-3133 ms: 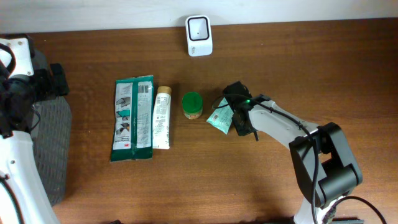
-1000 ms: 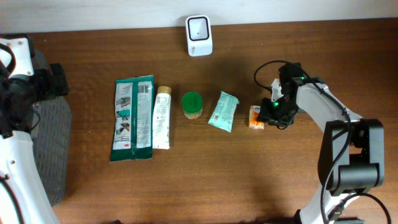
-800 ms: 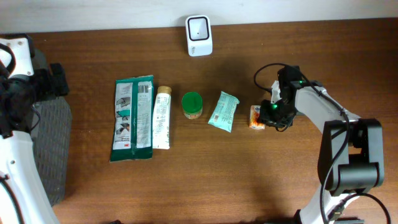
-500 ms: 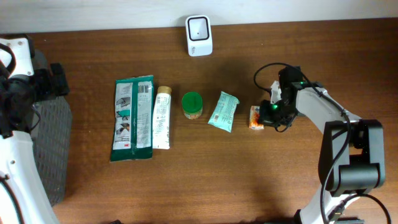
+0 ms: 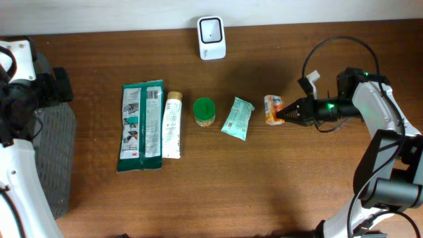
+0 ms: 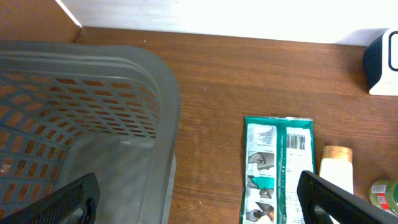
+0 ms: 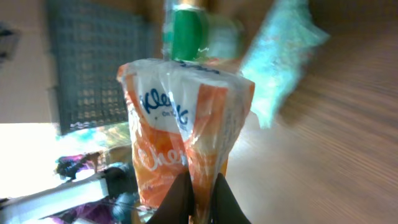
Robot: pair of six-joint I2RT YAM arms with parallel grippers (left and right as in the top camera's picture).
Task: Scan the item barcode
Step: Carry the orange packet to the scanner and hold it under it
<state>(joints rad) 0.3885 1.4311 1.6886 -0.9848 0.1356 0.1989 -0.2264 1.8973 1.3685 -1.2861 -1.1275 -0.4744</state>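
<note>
The item, an orange Kleenex tissue pack (image 5: 272,109), hangs pinched at one edge by my right gripper (image 5: 284,114), right of the teal packet. In the right wrist view the pack (image 7: 180,124) fills the centre, and the gripper (image 7: 202,200) is shut on a fold of its wrapper. A barcode shows on the pack's left side in the overhead view. The white barcode scanner (image 5: 211,29) stands at the table's back edge, also seen from the left wrist (image 6: 384,62). My left gripper (image 6: 199,208) is open, with nothing in it, over the rim of the grey basket (image 6: 81,124).
In a row on the table lie a green wipes pack (image 5: 141,125), a white tube (image 5: 172,124), a green-lidded jar (image 5: 204,112) and a teal packet (image 5: 237,118). The grey basket (image 5: 56,158) sits at the left edge. A cable loops above the right arm.
My right gripper shut on the orange pack and raised it off the table; the arm swung out to the right and now points left. The left arm stayed still.
</note>
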